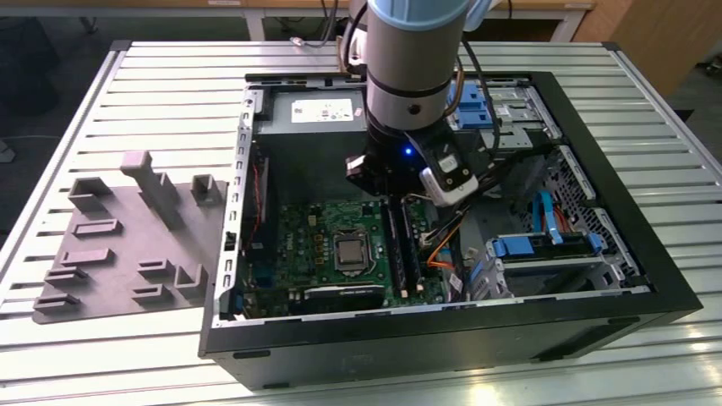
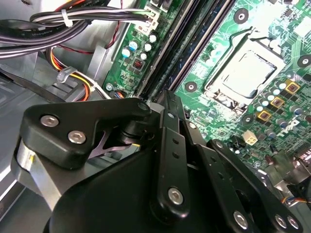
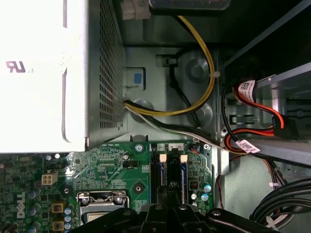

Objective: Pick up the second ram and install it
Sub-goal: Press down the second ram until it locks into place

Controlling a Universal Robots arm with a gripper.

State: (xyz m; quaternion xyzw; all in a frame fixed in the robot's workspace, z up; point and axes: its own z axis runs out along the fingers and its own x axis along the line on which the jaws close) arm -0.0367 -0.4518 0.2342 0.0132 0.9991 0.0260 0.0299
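While the arm (image 1: 412, 76) reaches down into the open computer case (image 1: 631, 279) on the slatted table (image 1: 147, 93), the gripper (image 1: 390, 188) hangs directly over the motherboard (image 1: 304, 245), above the long black memory slots (image 1: 403, 245). Well apart, toward the exterior view's left, the grey tray (image 1: 113, 254) lies on the table with its raised blocks and tall post bare of any stick. In the second wrist view the gripper's black linkages (image 2: 165, 160) converge toward a narrow dark edge that runs in line with the slots (image 2: 180, 53); this is judged to be the second ram, not held between the shut fingers, and the contact itself is hidden, so whether the fingers are pressed on it cannot be told. In the first wrist view the slot ends (image 3: 170, 167) appear just ahead of the linkages, beside the processor socket (image 3: 102, 204).

Risks, as judgement: a slight tilt or sideways offset of the stick against the slot would let it jam or bend when pressed; latches not fully open would block seating; nearby orange cables (image 1: 445, 249) could snag the wrist.
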